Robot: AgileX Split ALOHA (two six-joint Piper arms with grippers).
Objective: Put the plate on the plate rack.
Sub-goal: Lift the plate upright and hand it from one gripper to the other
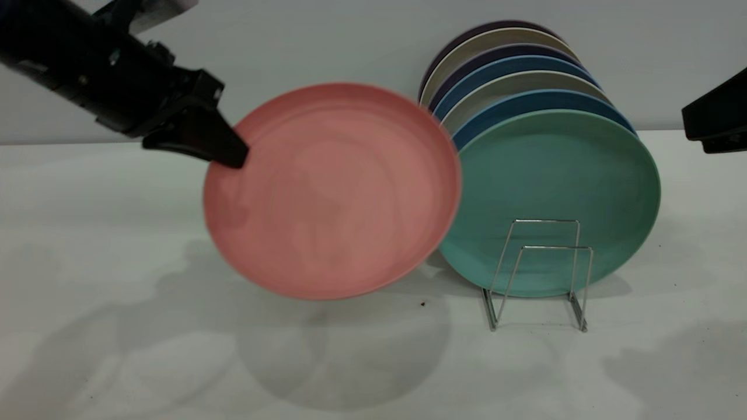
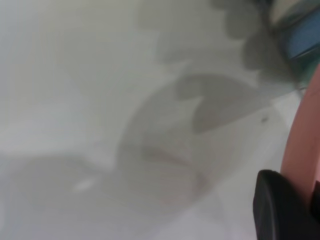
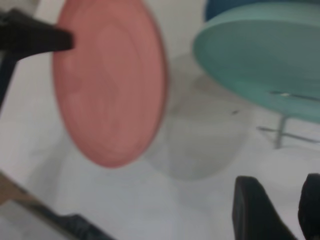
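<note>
The salmon-pink plate (image 1: 332, 192) hangs in the air, almost upright, its face toward the exterior camera, left of the rack. Its right edge overlaps the teal-green plate (image 1: 554, 175) in that view. My left gripper (image 1: 230, 154) is shut on the pink plate's upper left rim; in the left wrist view one black finger (image 2: 280, 210) lies against the plate's edge (image 2: 305, 145). The silver wire plate rack (image 1: 543, 274) stands at right, its two front loops empty. My right gripper (image 3: 287, 210) is open and empty, held off to the right; the pink plate (image 3: 110, 85) shows in its view.
Behind the teal-green plate, several more plates (image 1: 513, 76) in blue, grey and purple stand in the rack, one behind the other. A grey wall (image 1: 327, 41) closes the back. The white table (image 1: 146, 350) carries the plate's shadow under it.
</note>
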